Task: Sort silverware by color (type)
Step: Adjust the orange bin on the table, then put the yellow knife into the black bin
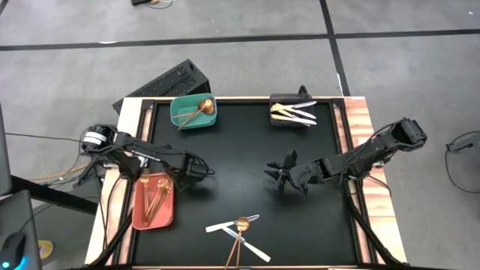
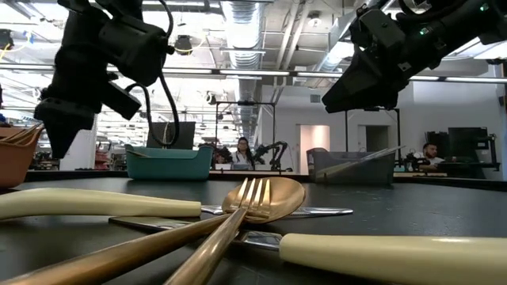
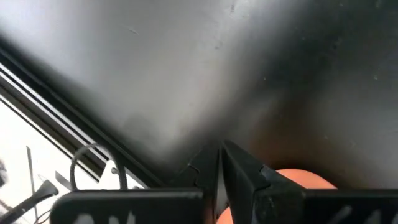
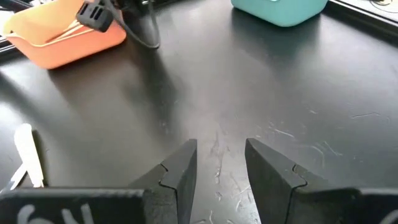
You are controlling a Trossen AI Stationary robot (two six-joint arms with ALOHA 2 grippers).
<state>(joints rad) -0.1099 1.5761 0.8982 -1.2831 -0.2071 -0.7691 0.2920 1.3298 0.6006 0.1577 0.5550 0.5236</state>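
Observation:
A small heap of silverware lies near the table's near edge: two white-handled knives, a gold spoon and a gold fork, crossed over one another. One knife handle shows in the right wrist view. My right gripper hovers open over the bare middle of the mat, above and beyond the heap. My left gripper is shut, raised beside the salmon bin, which holds gold forks.
The teal bin at the far left holds gold spoons; the black bin at the far right holds white knives. Raised rails run along the mat's sides. A black box lies beyond the far edge. People sit in the room behind.

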